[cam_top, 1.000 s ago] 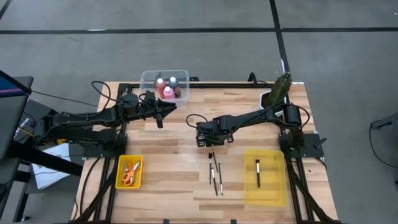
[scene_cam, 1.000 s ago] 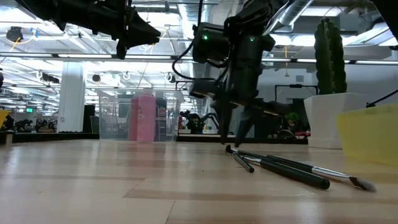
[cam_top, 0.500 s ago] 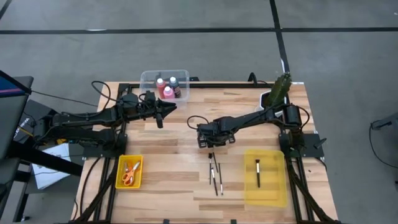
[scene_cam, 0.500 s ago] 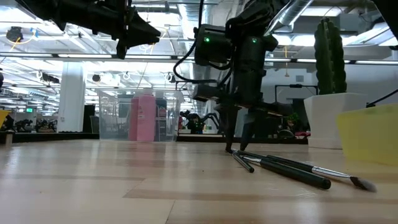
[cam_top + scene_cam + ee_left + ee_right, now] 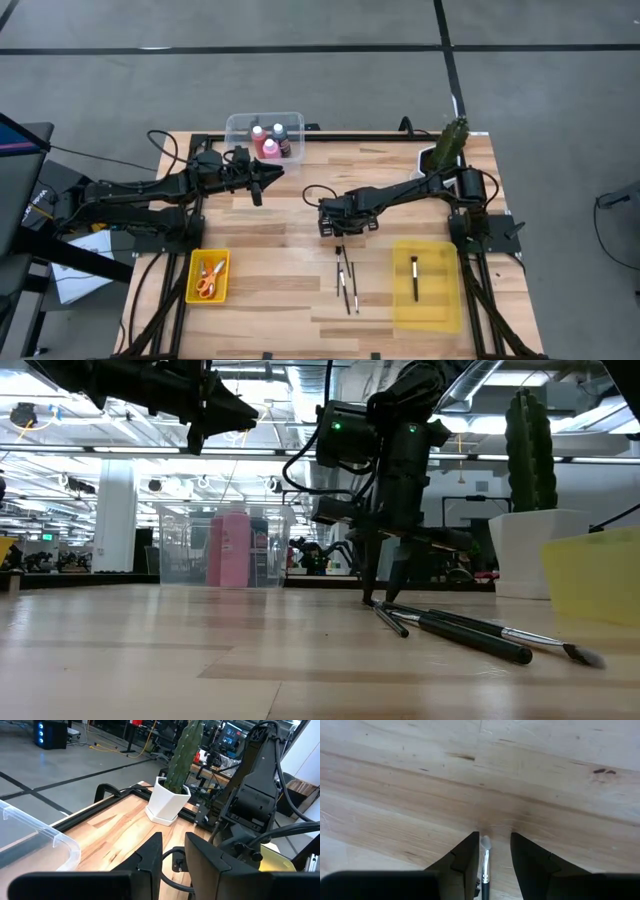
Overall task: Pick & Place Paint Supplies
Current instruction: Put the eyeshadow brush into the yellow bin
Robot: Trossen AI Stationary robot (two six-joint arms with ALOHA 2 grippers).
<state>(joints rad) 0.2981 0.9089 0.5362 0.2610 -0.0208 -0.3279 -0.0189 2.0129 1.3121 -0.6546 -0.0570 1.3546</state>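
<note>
Right claw (image 5: 338, 231) is at mid-desk, pointing down, its two fingers (image 5: 465, 862) parted and straddling the tip end of a thin brush (image 5: 484, 870) that lies flat on the wooden desk (image 5: 270, 260); the fingertips stand on either side of the brush and are not clamped on it, so the claw is released with nothing held. In the low view the right claw (image 5: 383, 582) has its fingertips just above the desk, over the far ends of the loose brushes (image 5: 455, 630). From above, these brushes (image 5: 346, 282) lie side by side just in front of the right claw, between the small yellow tray (image 5: 191, 280) and the larger yellow bin (image 5: 440, 300). The bin holds one more brush (image 5: 414, 277). The small tray holds the scissors (image 5: 207, 280). The paint bottles (image 5: 269, 143) stand in a clear box (image 5: 240, 128) at the desk's far edge. Left claw (image 5: 272, 172) hangs in the air just in front of that box, fingers (image 5: 150, 855) narrowly parted, holding nothing. A cactus in a white pot (image 5: 168, 806) stands at the far right corner.
</note>
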